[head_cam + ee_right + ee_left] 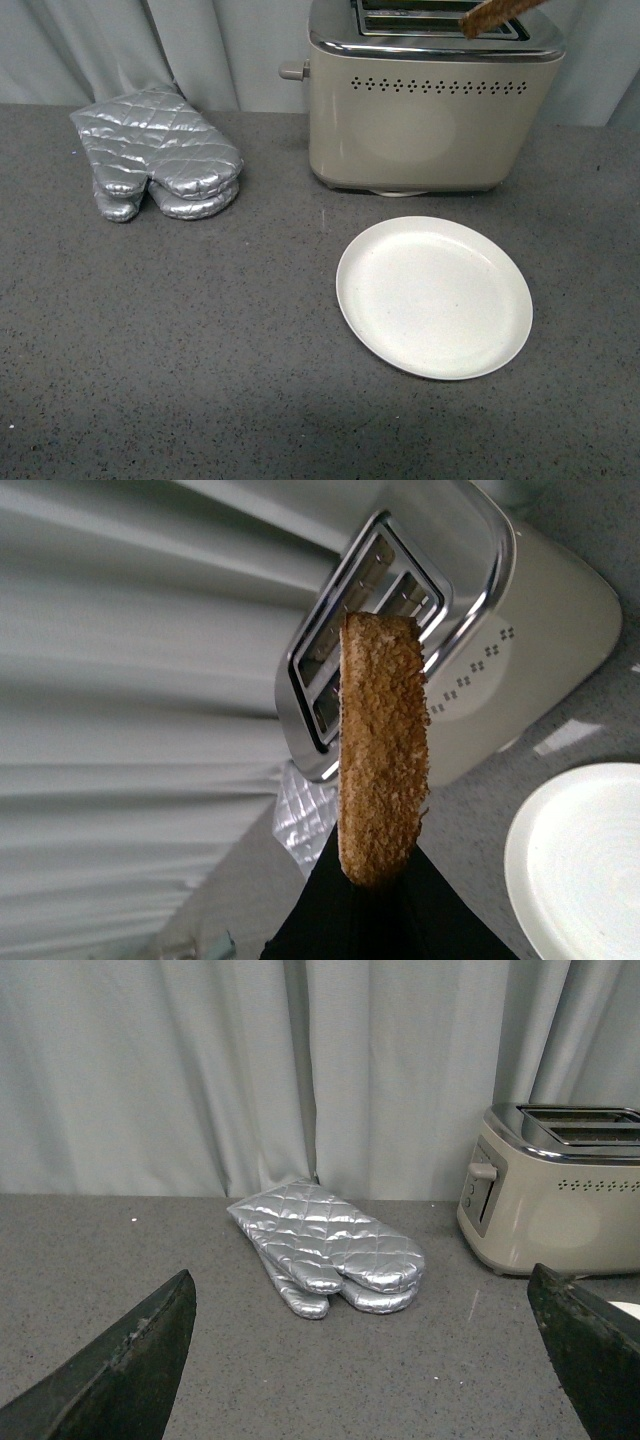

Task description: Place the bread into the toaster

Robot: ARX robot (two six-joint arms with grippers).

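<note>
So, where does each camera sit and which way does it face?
Front: on the robot's body, looking down at plate, mitts, toaster; no arm, only the tip of the bread.
Left wrist: low over the counter, facing mitts and toaster; open left gripper shows.
Right wrist: behind the right gripper, looking along the held bread.
All share the toaster.
</note>
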